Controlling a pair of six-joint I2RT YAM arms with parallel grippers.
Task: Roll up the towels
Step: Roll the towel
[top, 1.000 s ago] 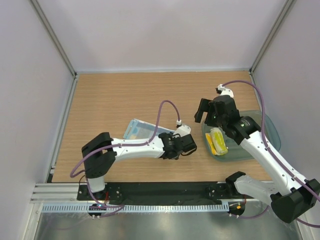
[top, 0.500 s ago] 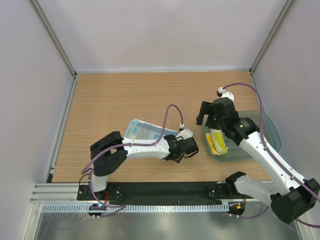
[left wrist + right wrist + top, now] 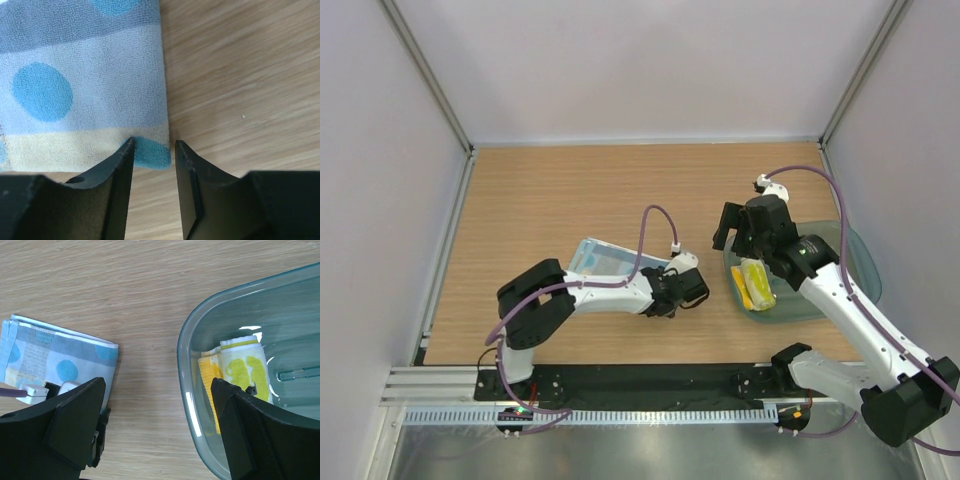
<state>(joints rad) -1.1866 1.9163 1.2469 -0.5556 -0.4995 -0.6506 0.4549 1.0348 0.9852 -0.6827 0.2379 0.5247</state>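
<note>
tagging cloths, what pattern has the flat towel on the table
The flat light blue cloth towel: grey and cream bands, bright blue spots; left wrist view.

White arms (image 3: 610,293), black joints (image 3: 533,302), purple cables (image 3: 654,212)

Wood-grain table (image 3: 550,190), pale, perhaps lilac walls (image 3: 640,70)
</note>
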